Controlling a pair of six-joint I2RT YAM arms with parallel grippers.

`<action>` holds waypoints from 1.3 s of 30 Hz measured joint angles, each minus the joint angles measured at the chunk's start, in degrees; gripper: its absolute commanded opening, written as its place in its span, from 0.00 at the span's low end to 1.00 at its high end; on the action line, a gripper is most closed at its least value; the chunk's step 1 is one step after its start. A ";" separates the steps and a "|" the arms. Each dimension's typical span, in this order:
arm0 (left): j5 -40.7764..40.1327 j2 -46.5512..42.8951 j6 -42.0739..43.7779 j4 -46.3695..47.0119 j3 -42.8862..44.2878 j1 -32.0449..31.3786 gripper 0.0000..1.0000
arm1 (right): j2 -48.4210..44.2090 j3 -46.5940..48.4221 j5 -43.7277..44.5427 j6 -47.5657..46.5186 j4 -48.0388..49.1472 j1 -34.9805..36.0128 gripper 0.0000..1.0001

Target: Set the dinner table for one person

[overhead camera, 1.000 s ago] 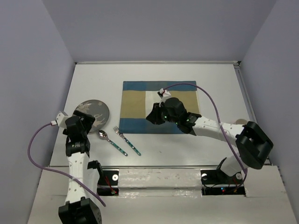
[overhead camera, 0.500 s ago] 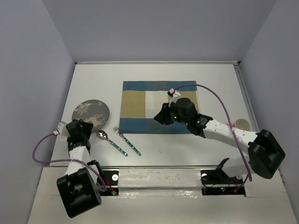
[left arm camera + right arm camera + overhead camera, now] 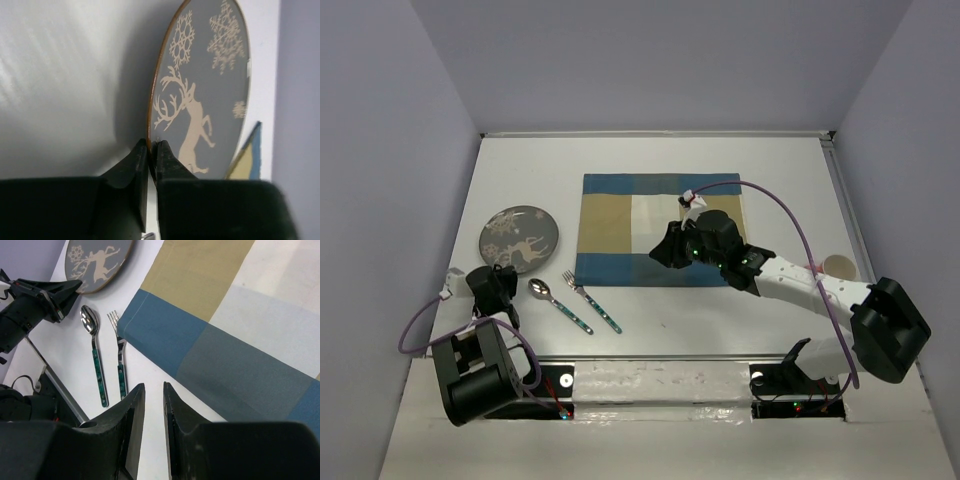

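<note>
A grey plate point(image 3: 519, 238) with a tan reindeer and snowflakes lies on the white dinner table point(image 3: 720, 310), left of the blue-and-tan checked placemat point(image 3: 620, 230). My left gripper point(image 3: 503, 274) is shut on the plate's near rim point(image 3: 148, 142), one finger above it and one below. A spoon point(image 3: 545, 293) and a fork point(image 3: 590, 302), both with green handles, lie side by side in front of the placemat's left corner. My right gripper point(image 3: 660, 254) hovers over the placemat's front edge point(image 3: 165, 340), its jaws a narrow gap apart with nothing between them point(image 3: 153, 386).
A small tan cup point(image 3: 838, 266) stands near the table's right edge, beside the right arm. The table's raised near edge point(image 3: 660, 370) runs just in front of the spoon and fork handles. Grey walls close in the table on three sides.
My left gripper has closed onto the plate's near rim after coming down toward the table. The right gripper shifted a little right over the placemat, then held still.
</note>
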 measured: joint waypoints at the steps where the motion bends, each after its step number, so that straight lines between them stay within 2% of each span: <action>1: 0.07 -0.02 -0.90 1.11 -0.44 0.00 0.00 | 0.04 0.00 -0.17 0.09 0.04 0.00 0.27; 10: 2.16 -0.24 -2.93 6.25 -1.36 -0.02 0.00 | -0.59 -1.55 -0.85 0.74 0.17 0.00 0.27; 15: 3.39 -2.62 -4.31 7.61 -1.36 0.00 0.00 | -4.87 -2.91 -0.26 0.90 -1.18 0.00 0.27; 23: 5.73 -7.50 -4.02 3.08 1.73 0.11 0.00 | -10.40 -3.13 3.34 0.72 -2.34 -0.26 0.28; 33: 11.02 -9.66 -5.53 5.46 4.87 1.22 0.00 | -13.42 -6.32 7.06 0.72 -6.82 -1.22 0.30; 36: 13.60 -10.60 -5.44 5.22 5.79 0.37 0.00 | -16.26 -6.34 8.92 0.61 -7.82 -2.03 0.30; 39: 15.61 -11.58 -5.29 5.57 6.75 -3.43 0.00 | -18.45 -6.21 10.16 0.09 -9.33 -3.50 0.29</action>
